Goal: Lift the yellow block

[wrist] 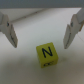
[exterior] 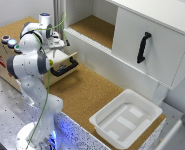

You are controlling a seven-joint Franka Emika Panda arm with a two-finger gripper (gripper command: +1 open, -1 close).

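The yellow block [wrist: 47,55] is a small bright-yellow cube with a black letter N on top. It lies on a pale surface in the wrist view. My gripper [wrist: 40,45] is open, with one finger [wrist: 10,31] to one side of the block and the other finger [wrist: 72,30] to the other side; both fingertips are above and clear of the block. In the exterior view my gripper [exterior: 57,45] points down over the open drawer [exterior: 67,61] at the exterior view's left. The block is hidden there behind the arm.
The drawer has a black handle [exterior: 65,68]. A wooden box with coloured buttons [exterior: 7,41] stands behind the arm. A white cabinet with a black door handle [exterior: 143,47] fills the exterior view's right. A white bin [exterior: 126,120] sits on the cork surface [exterior: 87,92].
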